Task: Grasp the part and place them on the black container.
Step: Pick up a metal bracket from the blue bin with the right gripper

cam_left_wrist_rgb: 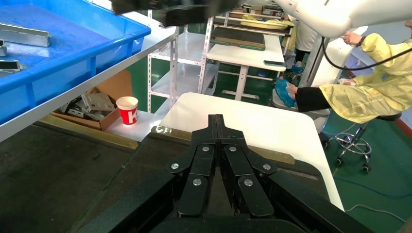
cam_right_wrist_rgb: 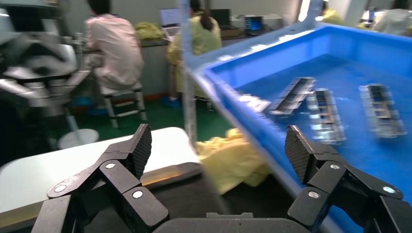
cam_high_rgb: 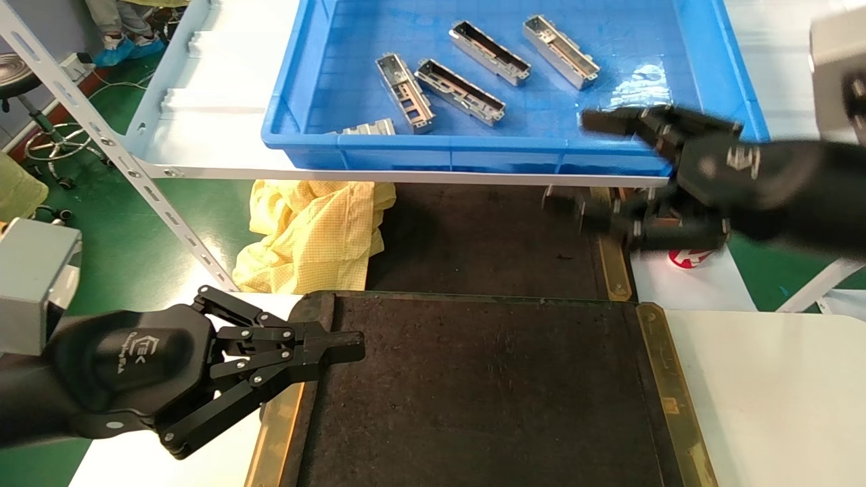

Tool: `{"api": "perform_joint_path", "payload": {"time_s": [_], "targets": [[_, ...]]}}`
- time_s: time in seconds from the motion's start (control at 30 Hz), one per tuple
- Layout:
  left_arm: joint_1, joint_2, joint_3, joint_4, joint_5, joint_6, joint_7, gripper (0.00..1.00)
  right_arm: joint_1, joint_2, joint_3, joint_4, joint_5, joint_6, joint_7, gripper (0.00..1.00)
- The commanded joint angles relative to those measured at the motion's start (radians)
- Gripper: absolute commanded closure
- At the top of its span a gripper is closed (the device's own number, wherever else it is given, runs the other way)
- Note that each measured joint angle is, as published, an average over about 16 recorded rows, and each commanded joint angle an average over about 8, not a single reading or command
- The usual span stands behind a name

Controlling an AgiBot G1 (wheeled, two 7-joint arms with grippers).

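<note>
Several silvery-grey parts lie loose in the blue bin; they also show in the right wrist view. The black container lies flat in front of me, with brass strips along its sides and nothing on it. My right gripper is open and empty, hovering at the bin's near right rim, one finger over the bin and one below the shelf edge; in its wrist view the jaws stand wide apart. My left gripper is shut and empty over the container's far left corner.
The bin stands on a raised white shelf with a slanted metal post. A yellow cloth lies below the shelf beside a second dark mat. A red-and-white cup stands at the right. A white table borders the container.
</note>
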Motion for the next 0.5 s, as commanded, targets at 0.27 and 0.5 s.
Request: {"api": "perform_joint_path", "payload": {"time_s": [0.27, 0.5], "targets": [[0.000, 0.000, 0.000, 0.000, 0.000, 0.000, 0.000, 0.00, 0.254, -0.148, -0.072, -0.277, -0.159, 0.032, -0.096, 0.00], [0.000, 0.000, 0.000, 0.000, 0.000, 0.000, 0.000, 0.00, 0.394, -0.256, -0.129, -0.496, -0.275, 0.096, -0.210, 0.00]]}}
